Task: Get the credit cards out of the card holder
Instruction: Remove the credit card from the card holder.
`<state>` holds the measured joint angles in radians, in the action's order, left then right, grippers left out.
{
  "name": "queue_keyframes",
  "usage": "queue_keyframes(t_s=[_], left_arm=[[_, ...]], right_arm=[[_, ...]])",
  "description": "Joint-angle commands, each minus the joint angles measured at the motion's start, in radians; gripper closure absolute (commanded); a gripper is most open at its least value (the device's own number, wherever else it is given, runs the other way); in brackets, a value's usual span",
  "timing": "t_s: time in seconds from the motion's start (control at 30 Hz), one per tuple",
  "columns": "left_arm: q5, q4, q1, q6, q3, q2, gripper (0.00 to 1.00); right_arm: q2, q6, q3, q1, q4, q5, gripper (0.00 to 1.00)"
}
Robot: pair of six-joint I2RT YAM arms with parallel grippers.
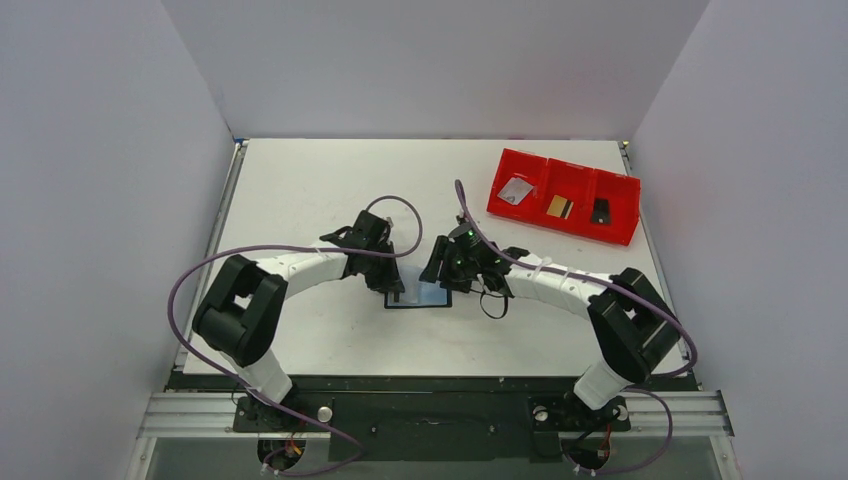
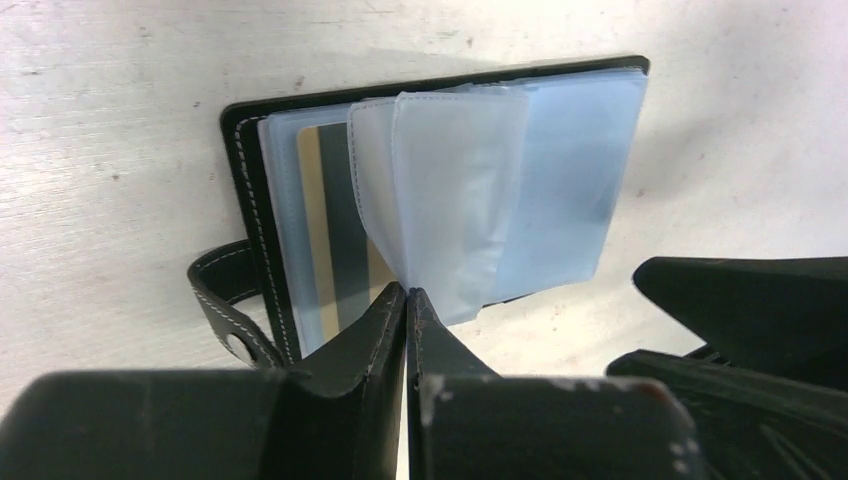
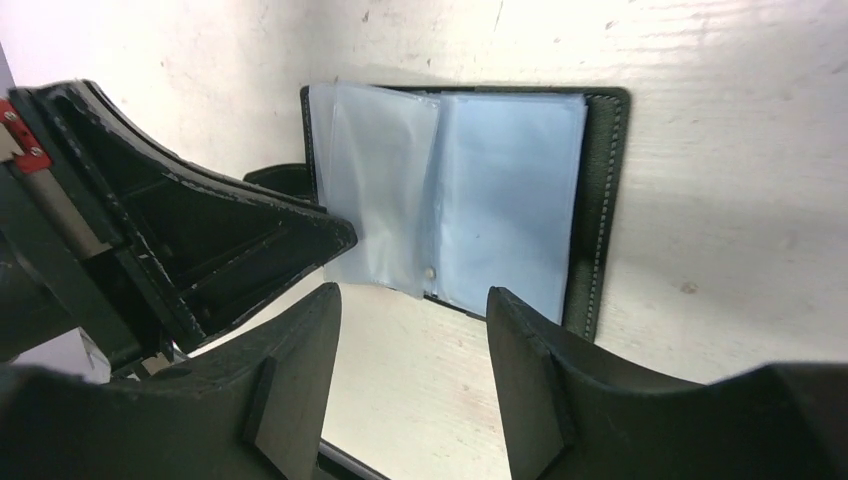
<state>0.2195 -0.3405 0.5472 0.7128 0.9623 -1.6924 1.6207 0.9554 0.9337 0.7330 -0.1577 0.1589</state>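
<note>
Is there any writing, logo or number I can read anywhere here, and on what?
None can be read.
Cards in the red tray: too small to read.
Gold card in the card holder: only its dark stripe shows, no print.
Clear sleeves: blank.

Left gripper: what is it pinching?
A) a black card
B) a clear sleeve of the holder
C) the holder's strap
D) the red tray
B: the left gripper is shut on the lower edge of a clear sleeve that stands up from the open holder.
</note>
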Motion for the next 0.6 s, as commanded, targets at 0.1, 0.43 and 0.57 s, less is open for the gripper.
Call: queue_keyframes(t_s=[0.1,0.43,0.57], left_arm=[[0.051,0.097,0.030,-0.002,0.043,0.046,1.00],[0.082,0.152,0.076,0.013,0.090,-0.011,0.77],[0.083,0.159,0.094,0.014,0.114,-0.036,0.61]], right_arm=[[-0.113,-0.034,0.010,-0.033,-0.077,-0.112,0.48],[-0.189,-0.047,-0.049,-0.070,-0.105,-0.139,0.48],[-0.208,-0.051,-0.057,-0.075,-0.115,-0.151,0.48]])
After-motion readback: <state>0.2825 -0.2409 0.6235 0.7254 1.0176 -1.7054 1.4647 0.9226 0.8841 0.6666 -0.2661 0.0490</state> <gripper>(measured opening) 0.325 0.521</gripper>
